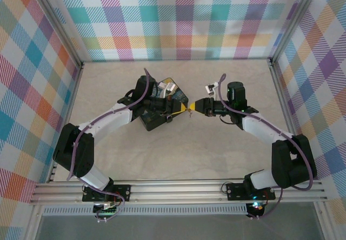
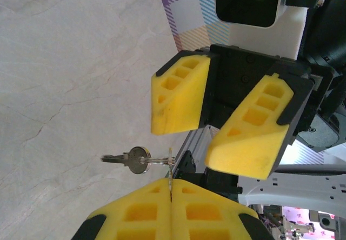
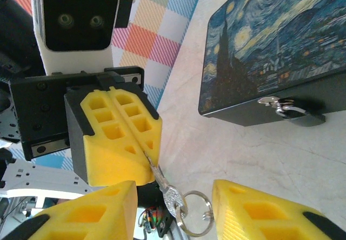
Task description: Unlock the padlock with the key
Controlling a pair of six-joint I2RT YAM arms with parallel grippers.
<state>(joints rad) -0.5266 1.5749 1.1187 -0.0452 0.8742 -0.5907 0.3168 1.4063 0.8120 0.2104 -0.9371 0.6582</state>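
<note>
- The left gripper (image 3: 146, 158) has its yellow fingers (image 3: 116, 134) pressed flat together, pinching the blade of the key (image 3: 160, 180).
- In the right wrist view this gripper sits at centre left. The key slants down and to the right out of the seam between its fingertips.
- The key's head hangs free below those fingertips, with a wire ring (image 3: 194, 218) looped through it at the bottom edge of the frame.
- The right gripper (image 3: 174, 192) has its jaws part open, one yellow finger (image 3: 92, 213) in the lower left and the other in the lower right.
- The key's head and ring lie in the gap between these two fingers, and neither finger touches them.
- In the left wrist view the left gripper (image 2: 171, 197) is at the bottom centre, with a thin edge of metal rising from its closed seam. The ring leads off to the left to a round-headed key (image 2: 138, 160) that dangles over the table (image 2: 70, 78).
- In that same view the right gripper (image 2: 204, 142) faces in from the upper right with its jaws apart, just above the pinched metal.
- The padlock (image 3: 292, 112) hangs on the front wall of the dark blue box (image 3: 259, 40) in the upper right, well apart from both grippers and the key.
- From above, the two grippers (image 1: 184, 108) (image 1: 195, 106) meet tip to tip at the centre of the frame, just right of the box (image 1: 154, 122).
</note>
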